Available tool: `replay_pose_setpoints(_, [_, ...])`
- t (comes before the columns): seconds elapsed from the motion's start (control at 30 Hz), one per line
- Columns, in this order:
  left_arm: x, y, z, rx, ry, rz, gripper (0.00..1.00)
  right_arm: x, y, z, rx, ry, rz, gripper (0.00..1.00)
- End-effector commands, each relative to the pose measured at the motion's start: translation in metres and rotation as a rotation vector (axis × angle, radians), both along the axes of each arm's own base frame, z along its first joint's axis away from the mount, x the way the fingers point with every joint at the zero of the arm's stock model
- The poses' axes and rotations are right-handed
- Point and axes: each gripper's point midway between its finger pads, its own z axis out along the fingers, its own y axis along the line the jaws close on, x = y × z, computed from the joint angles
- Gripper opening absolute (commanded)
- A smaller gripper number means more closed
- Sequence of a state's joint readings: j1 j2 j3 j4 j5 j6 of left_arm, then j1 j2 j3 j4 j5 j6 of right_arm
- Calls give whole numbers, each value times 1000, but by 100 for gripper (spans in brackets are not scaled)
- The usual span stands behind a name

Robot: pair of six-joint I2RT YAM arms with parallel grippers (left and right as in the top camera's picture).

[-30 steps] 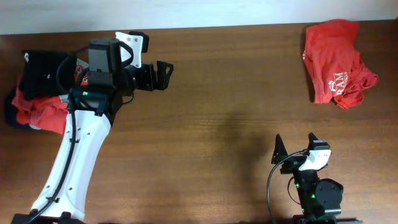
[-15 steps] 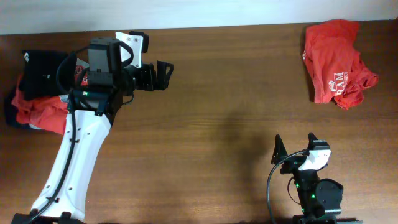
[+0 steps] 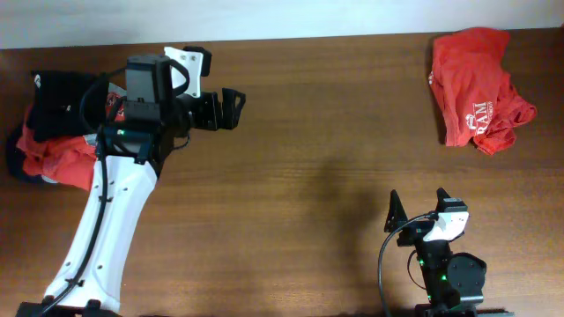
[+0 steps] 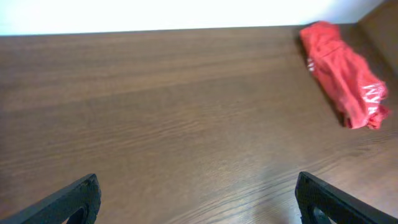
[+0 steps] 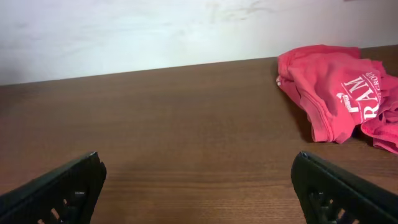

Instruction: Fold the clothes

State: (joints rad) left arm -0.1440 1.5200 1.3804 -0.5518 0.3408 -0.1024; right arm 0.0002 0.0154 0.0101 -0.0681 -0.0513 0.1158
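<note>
1. My left gripper (image 3: 235, 108) and right gripper (image 3: 419, 199) are both wide open and holding nothing.
2. The red T-shirt (image 3: 474, 86) lies crumpled at the far right, well ahead of the right gripper, which is nearer. Its long axis runs away from me.
3. The black-on-red pile (image 3: 55, 130) sits behind my left wrist.
4. The white lettering reads "RAM"; the smaller print is illegible.

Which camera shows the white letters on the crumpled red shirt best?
The right wrist view: the red shirt is close and its letters look big, though its right edge is cut off. Overhead shows the whole shirt, but small. The left wrist view shows it far away and blurry.
</note>
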Motion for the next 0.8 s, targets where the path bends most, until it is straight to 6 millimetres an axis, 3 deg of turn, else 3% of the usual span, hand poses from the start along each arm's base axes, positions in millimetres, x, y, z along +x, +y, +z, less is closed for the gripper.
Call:
replay_pose_setpoints(0.0, [3,14,1,67,-16,58,100,0,2,-1,-2,-2,12,99])
replay_pose_setpoints(0.27, [-20,21,55,306,-282,-109,99,0,2,-1,-2,-2,12,99])
replay_pose_setpoints(0.43, [-49,41,77,340,-363,-46,99,0,2,-1,-2,-2,13,99])
replay_pose_setpoints(0.57, [-78,60,76,329,-420,15,100,0,2,-1,-2,-2,13,98])
replay_pose_setpoints(0.77, [-126,76,45,287,-538,102,99,0,2,-1,-2,-2,12,98])
